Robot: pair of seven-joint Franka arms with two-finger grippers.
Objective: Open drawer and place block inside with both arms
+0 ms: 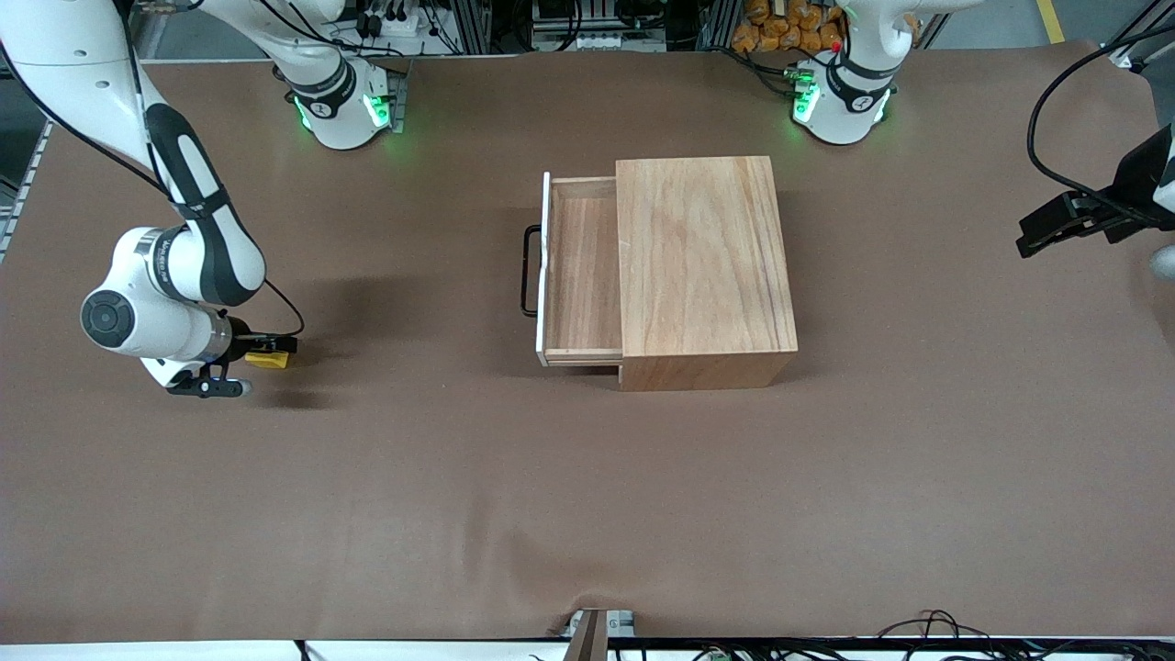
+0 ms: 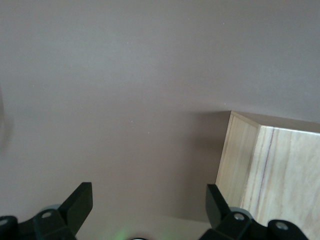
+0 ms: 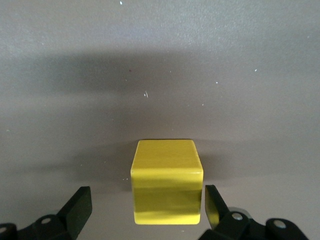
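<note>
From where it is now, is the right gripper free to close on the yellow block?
Probably yes. In the right wrist view the block sits on the table between the open fingers of the right gripper, with a gap on each side and nothing else close by.

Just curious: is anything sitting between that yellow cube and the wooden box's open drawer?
Nothing: the front view shows bare brown table between the yellow block and the drawer.
</note>
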